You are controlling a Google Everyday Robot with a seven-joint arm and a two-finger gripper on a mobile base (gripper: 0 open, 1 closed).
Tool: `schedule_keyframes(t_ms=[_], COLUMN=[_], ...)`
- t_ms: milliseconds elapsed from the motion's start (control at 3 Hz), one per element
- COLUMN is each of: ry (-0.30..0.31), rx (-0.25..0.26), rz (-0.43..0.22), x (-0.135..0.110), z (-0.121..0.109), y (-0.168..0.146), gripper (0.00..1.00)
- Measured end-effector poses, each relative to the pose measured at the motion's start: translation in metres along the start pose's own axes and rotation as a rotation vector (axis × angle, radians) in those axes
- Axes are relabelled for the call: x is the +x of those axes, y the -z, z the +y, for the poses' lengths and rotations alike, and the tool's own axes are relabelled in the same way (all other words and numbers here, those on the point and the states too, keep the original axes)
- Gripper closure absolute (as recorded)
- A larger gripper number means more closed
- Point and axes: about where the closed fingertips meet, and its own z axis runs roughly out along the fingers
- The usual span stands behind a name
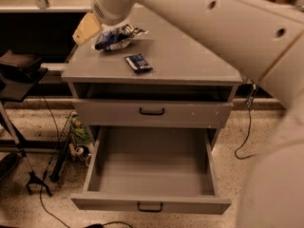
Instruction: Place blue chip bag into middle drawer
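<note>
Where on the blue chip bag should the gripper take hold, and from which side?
Likely the crumpled, raised middle of the chip bag, from above: it lies low on the cabinet top, and the creases give purchase. The gripper sits beside it, on the side away from the packet.

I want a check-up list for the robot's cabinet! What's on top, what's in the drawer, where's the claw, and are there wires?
Surface: grey cabinet top, with two things lying left of its centre.
Job's things: blue chip bag lies crumpled on the top, not yet in the drawer; middle drawer is pulled open, nothing seen inside.
Clutter: small flat blue packet in front of the bag, apart from it.
Grippers: claw at the top's back left corner, beside the bag's left end.
Cables: black cable hangs right of the cabinet down to the floor; thin wires on the floor at left.
Surroundings: upper drawer pushed in; black stand at left.
</note>
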Motion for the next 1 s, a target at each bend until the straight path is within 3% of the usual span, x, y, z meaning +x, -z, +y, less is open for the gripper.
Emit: schedule_keyframes(t_ms=[333,1000], ry=[-0.119,-0.293], rx=[0.089,0.237], rz=[0.062,0.166], x=[0.013,0.048], z=[-0.033,-0.089], y=[-0.042,-0.094], gripper=[0.00,0.00])
